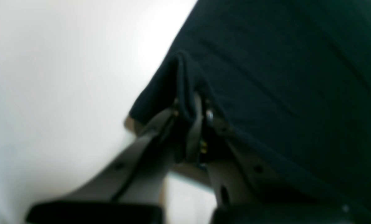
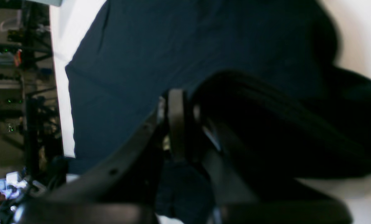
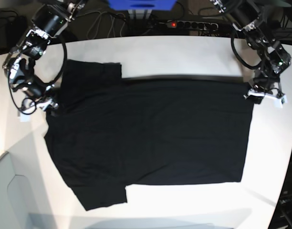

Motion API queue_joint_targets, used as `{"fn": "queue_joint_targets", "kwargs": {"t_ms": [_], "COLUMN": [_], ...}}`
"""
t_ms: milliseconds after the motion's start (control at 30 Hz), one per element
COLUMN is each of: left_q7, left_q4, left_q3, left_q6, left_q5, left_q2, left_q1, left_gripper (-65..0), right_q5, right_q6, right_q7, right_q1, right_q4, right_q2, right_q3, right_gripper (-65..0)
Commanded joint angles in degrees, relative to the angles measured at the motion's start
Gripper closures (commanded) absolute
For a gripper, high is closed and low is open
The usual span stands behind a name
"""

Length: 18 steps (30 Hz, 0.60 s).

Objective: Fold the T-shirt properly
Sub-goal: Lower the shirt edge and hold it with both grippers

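White worktop (image 3: 184, 55) fills the overhead view, and most of it is covered by the T-shirt (image 3: 151, 133), a large black garment spread nearly flat with its plain side up. One short sleeve points toward the far left corner and the other toward the near left, so the neck end lies at the left of that view and the hem at the right. The left gripper (image 3: 253, 94) sits at the far right corner of the shirt, at the hem; its own wrist camera shows the left gripper (image 1: 190, 109) clenched on a bunched ridge of black cloth, with the fabric pinched up between the two grey fingers (image 1: 160, 124) and the rest of the shirt falling away to the right over pale worktop. The right gripper (image 3: 49, 106) is at the left edge of the shirt, just below the far sleeve; its wrist camera shows the right gripper (image 2: 176, 105) closed on a thick fold of dark fabric that rises in a hump to its right, while the flat body of the shirt stretches away beyond it to the worktop edge. Both wrist views are blurred. No print, brand, label or readable writing shows on the shirt, and none can be made out on the arms or the worktop.
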Motion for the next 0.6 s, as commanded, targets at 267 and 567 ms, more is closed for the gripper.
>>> {"fn": "queue_joint_targets", "kwargs": {"t_ms": [267, 567], "left_q7": [-8.8, -8.5], "left_q4": [-4.0, 2.0], "left_q3": [-0.1, -3.7], "left_q6": [0.1, -0.3], "left_q5": [3.0, 2.4], "left_q2": [-0.9, 0.9], "left_q1": [-0.8, -0.9], "left_gripper": [0.0, 0.0], "right_q5": [1.3, 1.4], "right_q6": [-0.7, -0.7], "right_q7": [7.7, 7.8], "right_q1": [0.5, 0.9], "right_q4": [-5.8, -5.5], "right_q2": [1.3, 2.4], "right_q3": [-4.8, -1.7], "right_gripper": [0.0, 0.0]}}
